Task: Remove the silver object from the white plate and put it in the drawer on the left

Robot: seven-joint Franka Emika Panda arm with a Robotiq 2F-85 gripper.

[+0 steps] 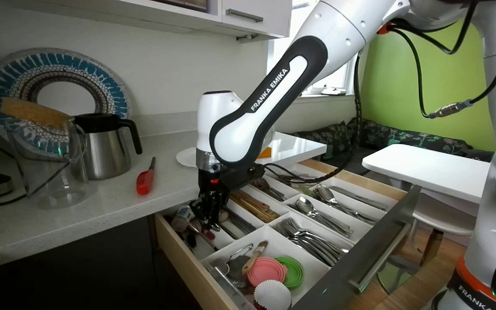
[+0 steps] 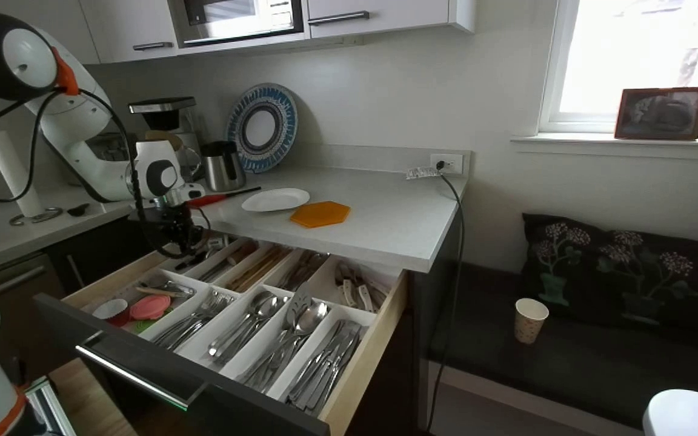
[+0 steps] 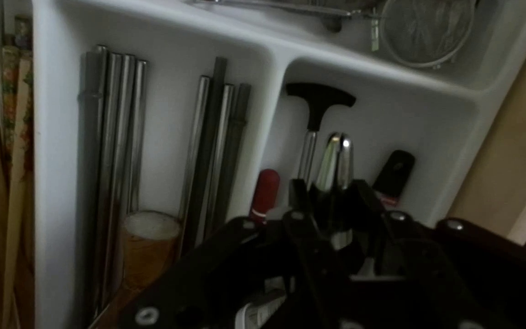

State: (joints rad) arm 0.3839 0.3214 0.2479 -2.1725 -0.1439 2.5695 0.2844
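One arm (image 1: 269, 92) reads "FRANKA EMIKA", hand (image 3: 331, 191) gripping the silver object (image 3: 346, 162).

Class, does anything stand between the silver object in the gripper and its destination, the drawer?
Nothing visible does: held by the gripper, the silver object hangs over the open drawer. Inside, a black T-shaped handle and a red item show beside it in the wrist view and might crowd its landing.

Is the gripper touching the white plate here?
Apart. An exterior view shows it: bare countertop shows between the gripper, down at the drawer, and the white plate.
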